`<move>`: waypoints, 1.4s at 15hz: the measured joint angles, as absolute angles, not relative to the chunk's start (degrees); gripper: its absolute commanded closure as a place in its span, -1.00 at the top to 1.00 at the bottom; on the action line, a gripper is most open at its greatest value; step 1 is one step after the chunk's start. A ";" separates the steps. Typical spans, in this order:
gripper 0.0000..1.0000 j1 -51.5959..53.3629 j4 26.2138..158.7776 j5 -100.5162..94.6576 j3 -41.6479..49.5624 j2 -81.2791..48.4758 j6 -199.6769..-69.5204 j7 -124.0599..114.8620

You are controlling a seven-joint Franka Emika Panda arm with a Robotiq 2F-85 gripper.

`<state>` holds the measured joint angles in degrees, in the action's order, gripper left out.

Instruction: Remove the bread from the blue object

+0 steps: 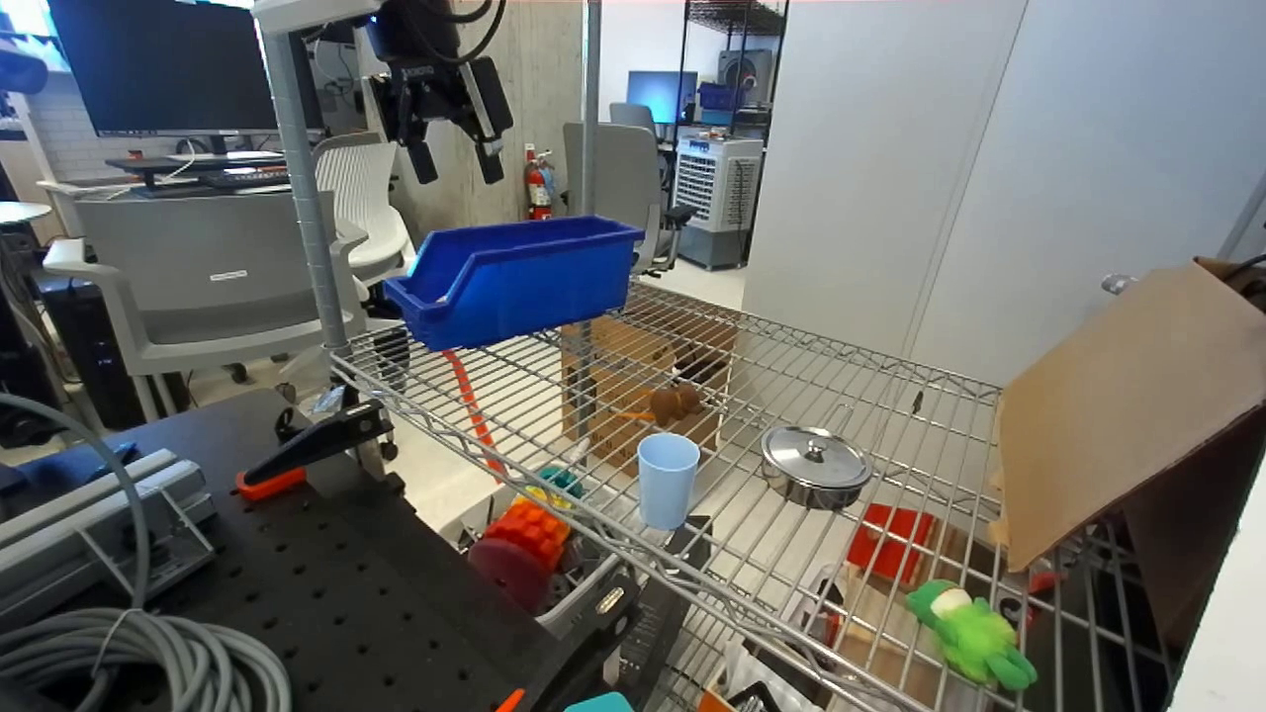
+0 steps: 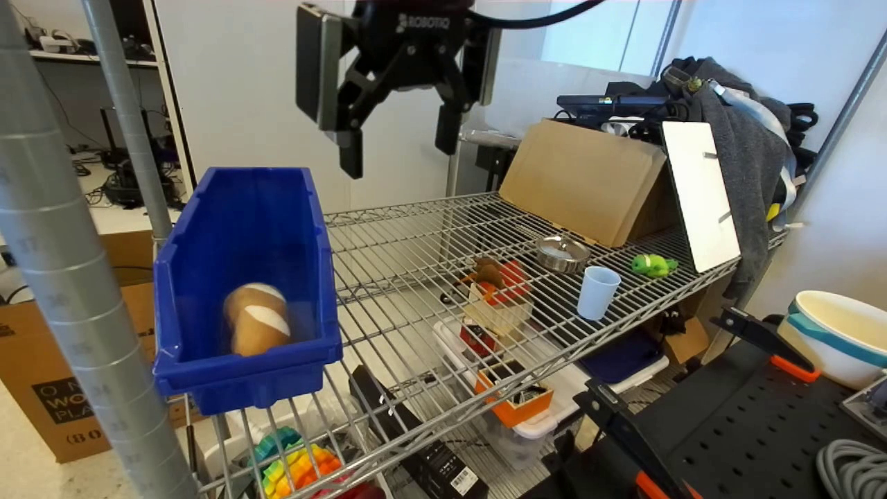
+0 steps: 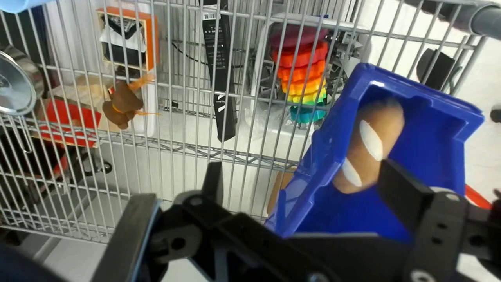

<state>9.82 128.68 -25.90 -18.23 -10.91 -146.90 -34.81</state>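
Observation:
The bread, a tan loaf with white stripes, lies inside the blue bin in an exterior view [image 2: 258,331] and in the wrist view [image 3: 385,117]. The blue bin [image 1: 549,292] sits on the end of the wire shelf and also shows in an exterior view [image 2: 249,378] and in the wrist view [image 3: 434,145]. The bin's wall hides the bread in an exterior view. My gripper [image 1: 457,170] is open and empty, in the air above the bin, apart from bin and bread. It also shows in an exterior view [image 2: 399,152] and in the wrist view [image 3: 300,169].
A metal post [image 1: 302,188] stands beside the bin. On the wire shelf [image 2: 388,298] are a light blue cup [image 1: 668,480], a lidded steel pot [image 1: 816,460], a green toy [image 1: 974,633] and a brown toy [image 3: 123,102]. A cardboard box [image 2: 578,180] stands farther along.

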 measured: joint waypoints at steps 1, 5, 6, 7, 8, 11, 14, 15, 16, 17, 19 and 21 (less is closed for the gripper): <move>1.00 11.65 125.83 -26.22 -17.15 -13.21 -145.13 -33.71; 1.00 19.36 117.95 -30.41 -13.41 -20.75 -140.63 -29.62; 1.00 21.26 116.86 -31.90 -12.65 -22.20 -140.54 -28.89; 1.00 23.01 115.85 -33.56 -11.88 -23.40 -140.54 -28.61; 1.00 24.63 114.75 -35.27 -11.11 -24.54 -140.54 -28.56; 1.00 27.25 111.01 -39.82 -8.41 -27.55 -140.74 -28.10; 1.00 27.63 106.83 -41.43 -6.91 -30.93 -140.71 -26.36; 1.00 27.52 105.55 -41.35 -6.68 -32.07 -140.71 -25.22; 1.00 27.37 104.41 -41.08 -6.67 -33.14 -140.71 -24.00; 1.00 27.03 103.46 -39.57 -6.88 -34.03 -140.71 -22.56; 1.00 26.55 102.33 -37.38 -7.23 -34.81 -140.71 -20.35; 1.00 26.42 102.08 -36.83 -7.32 -34.87 -140.71 -19.86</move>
